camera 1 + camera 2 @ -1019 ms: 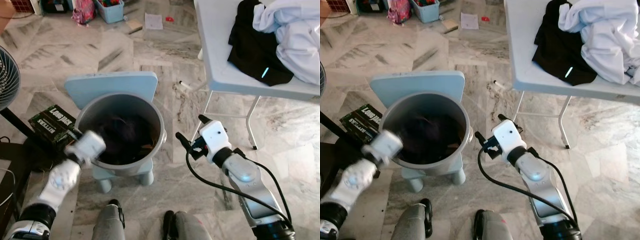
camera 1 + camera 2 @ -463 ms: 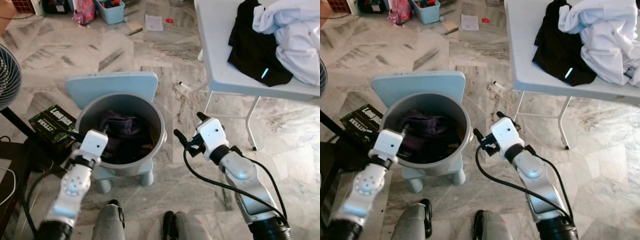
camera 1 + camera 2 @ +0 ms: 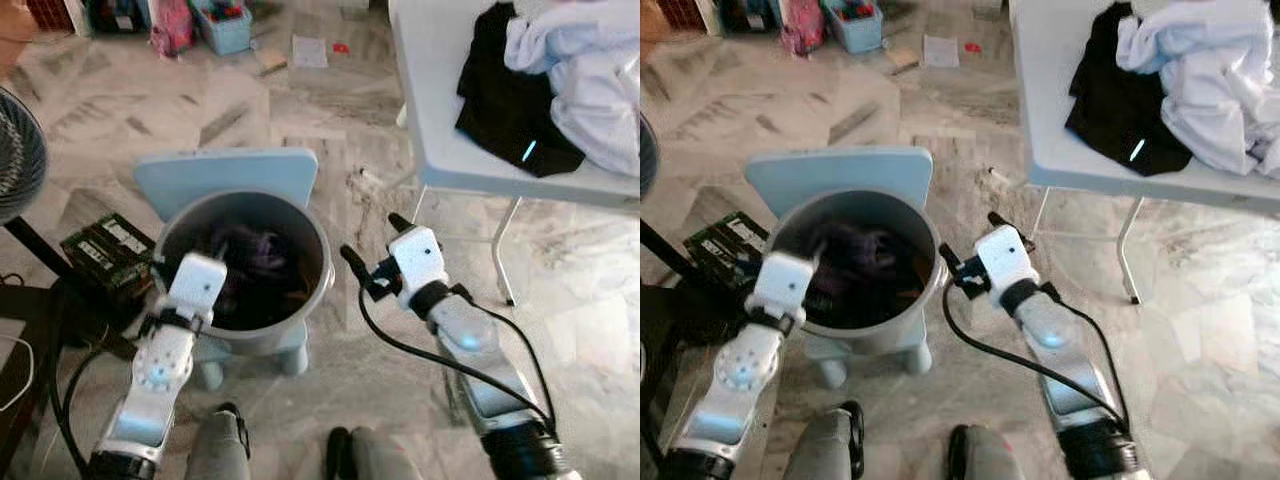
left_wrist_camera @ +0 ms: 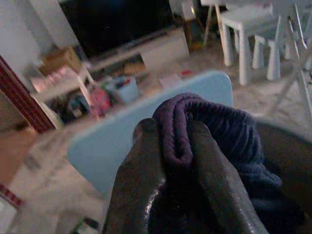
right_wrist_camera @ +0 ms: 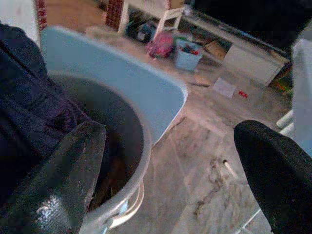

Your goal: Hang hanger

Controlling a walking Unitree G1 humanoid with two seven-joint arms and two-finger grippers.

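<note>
Left gripper (image 4: 168,161) pinches a fold of dark purple knitted garment (image 4: 214,131) over the round grey plastic bucket (image 3: 315,290) (standing on a pale blue stool (image 3: 230,170)). Right gripper (image 5: 170,161), fingers spread, hovers just beside the bucket's rim.

Bare marble floor (image 3: 350,150) separates the grey bucket (image 3: 310,290) from the white table (image 3: 440,150), giving me passage there. A fan (image 3: 15,155) and green box (image 3: 105,250) crowd the bucket's left side.
</note>
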